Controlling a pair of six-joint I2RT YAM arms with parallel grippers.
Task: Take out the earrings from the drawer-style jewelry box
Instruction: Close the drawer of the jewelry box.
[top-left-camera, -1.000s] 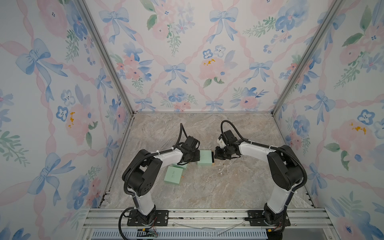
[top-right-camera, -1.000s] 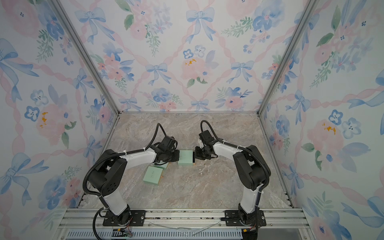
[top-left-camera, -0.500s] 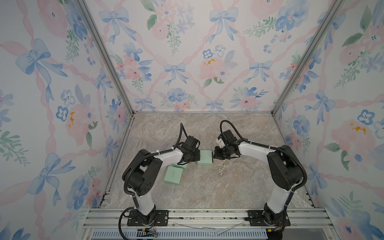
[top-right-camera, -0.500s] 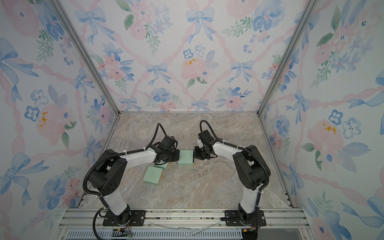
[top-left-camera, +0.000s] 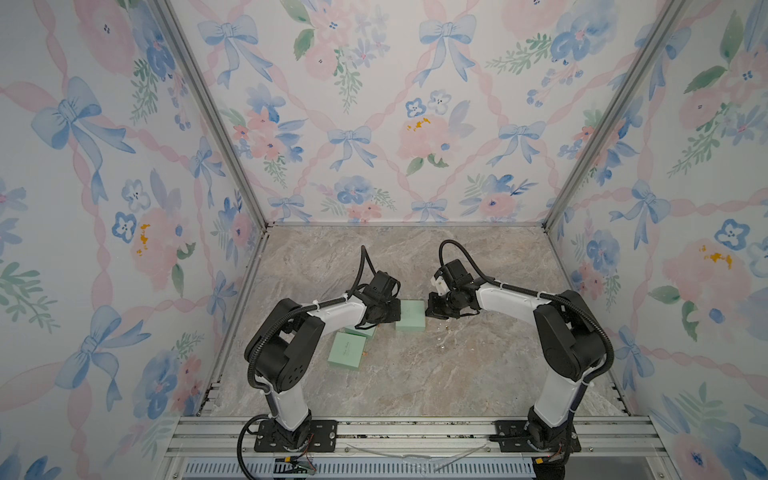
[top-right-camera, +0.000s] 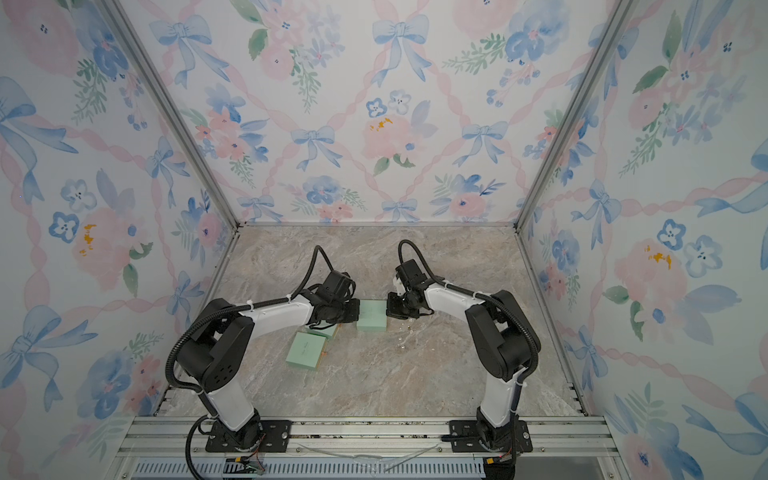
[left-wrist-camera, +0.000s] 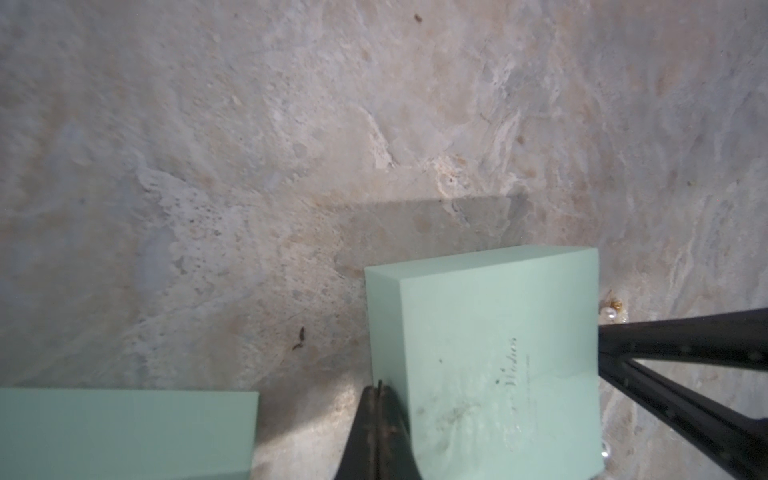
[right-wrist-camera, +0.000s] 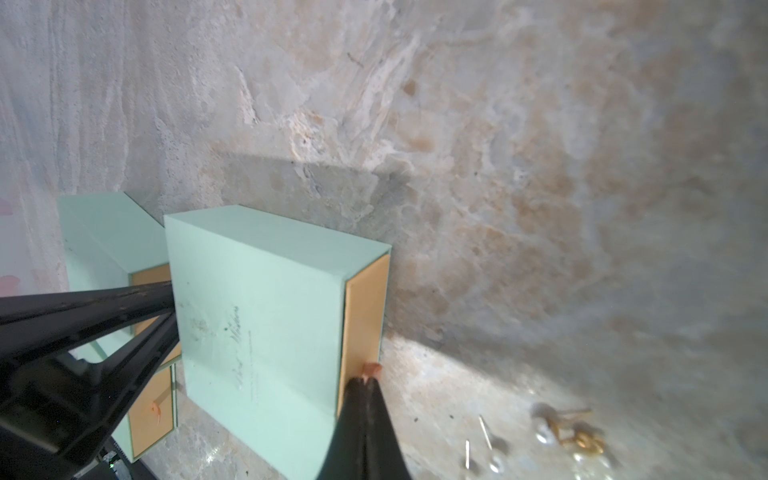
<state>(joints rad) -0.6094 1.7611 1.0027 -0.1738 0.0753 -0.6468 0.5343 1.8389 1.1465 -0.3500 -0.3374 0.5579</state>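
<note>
Little shifts on the marble worktop (top-left-camera: 457, 374) over the last second. The mint jewelry box (top-left-camera: 410, 316) sits where it did a second ago, midway between the two arms, and the two other boxes (top-left-camera: 347, 351) lie unmoved near the left arm.

The one change is on the right. The right pincer (right-wrist-camera: 365, 384) is now a touch closer to the box than a second ago. Its tips are pressed together against the small copper pull tab (right-wrist-camera: 371, 368) at the edge of the tan drawer (right-wrist-camera: 363, 316). The drawer front is flush with its sleeve, having just been pushed shut.

The left pincer (left-wrist-camera: 379, 388) is also pressed together and holds nothing. Its tips rest against the opposite side of the box as a brace.

Several earrings (right-wrist-camera: 573, 432), pearl beads with gold bits, already lie loose on the worktop just beside the box on the right arm's side. Whether more are inside this drawer cannot be seen.

With the drawer pushed in and the box braced, the right pincer looks ready to back away. The tab is tiny, and it could slip.
</note>
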